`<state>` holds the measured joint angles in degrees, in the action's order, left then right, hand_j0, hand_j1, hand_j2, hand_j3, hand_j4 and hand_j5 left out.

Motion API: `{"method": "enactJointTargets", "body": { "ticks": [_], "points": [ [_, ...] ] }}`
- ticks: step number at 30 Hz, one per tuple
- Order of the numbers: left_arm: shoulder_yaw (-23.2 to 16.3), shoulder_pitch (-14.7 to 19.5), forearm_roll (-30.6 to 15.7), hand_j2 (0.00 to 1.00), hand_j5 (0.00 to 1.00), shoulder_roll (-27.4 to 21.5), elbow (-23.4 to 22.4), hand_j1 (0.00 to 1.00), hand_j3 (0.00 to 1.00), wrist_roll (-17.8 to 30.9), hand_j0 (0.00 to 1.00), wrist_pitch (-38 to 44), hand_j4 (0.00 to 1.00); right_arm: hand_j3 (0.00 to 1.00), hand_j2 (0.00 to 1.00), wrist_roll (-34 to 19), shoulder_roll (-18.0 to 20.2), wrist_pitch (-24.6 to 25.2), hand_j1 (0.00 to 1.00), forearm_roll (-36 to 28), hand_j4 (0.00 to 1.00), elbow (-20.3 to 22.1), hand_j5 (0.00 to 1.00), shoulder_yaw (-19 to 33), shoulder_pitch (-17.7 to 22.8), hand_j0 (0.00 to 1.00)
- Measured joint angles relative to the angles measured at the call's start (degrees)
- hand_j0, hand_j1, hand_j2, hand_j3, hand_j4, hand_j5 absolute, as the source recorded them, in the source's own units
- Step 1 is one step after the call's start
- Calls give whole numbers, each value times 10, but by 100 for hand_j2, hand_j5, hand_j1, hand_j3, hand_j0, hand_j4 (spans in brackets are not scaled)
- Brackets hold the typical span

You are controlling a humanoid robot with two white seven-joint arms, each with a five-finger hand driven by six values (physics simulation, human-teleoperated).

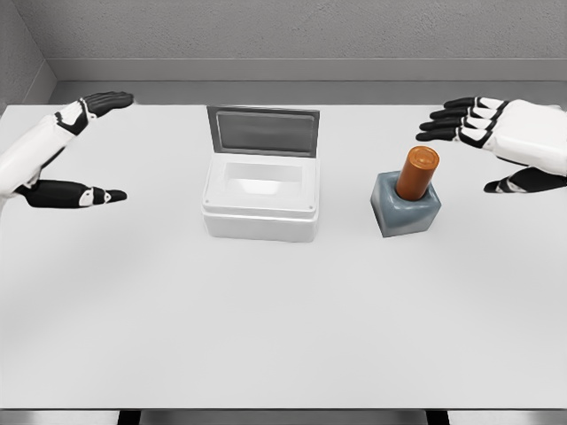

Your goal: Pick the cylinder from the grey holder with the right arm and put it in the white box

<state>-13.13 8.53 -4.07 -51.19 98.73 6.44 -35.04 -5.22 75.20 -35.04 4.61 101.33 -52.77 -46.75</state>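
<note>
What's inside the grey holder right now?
The orange cylinder stands in the grey holder, leaning slightly right, its upper part sticking out. Its lower end is hidden by the holder's walls.

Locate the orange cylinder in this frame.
In the head view the orange cylinder stands in the grey holder, right of the open white box, near the open right hand.

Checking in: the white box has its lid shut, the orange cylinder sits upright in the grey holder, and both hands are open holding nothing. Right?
Not quite: the head view shows the white box with its lid raised, so it is open. The rest holds: the orange cylinder stands in the grey holder, and the left hand and right hand are open and empty.
</note>
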Motion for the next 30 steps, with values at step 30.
{"method": "enactJointTargets", "body": {
  "ticks": [30],
  "points": [
    [-65, 38, -360, 100, 100, 49, -3, 100, 100, 130, 100, 229, 100, 100, 100, -15, -4, 0, 100, 0, 100, 0, 100, 34, 18, 100]
  ]
}}
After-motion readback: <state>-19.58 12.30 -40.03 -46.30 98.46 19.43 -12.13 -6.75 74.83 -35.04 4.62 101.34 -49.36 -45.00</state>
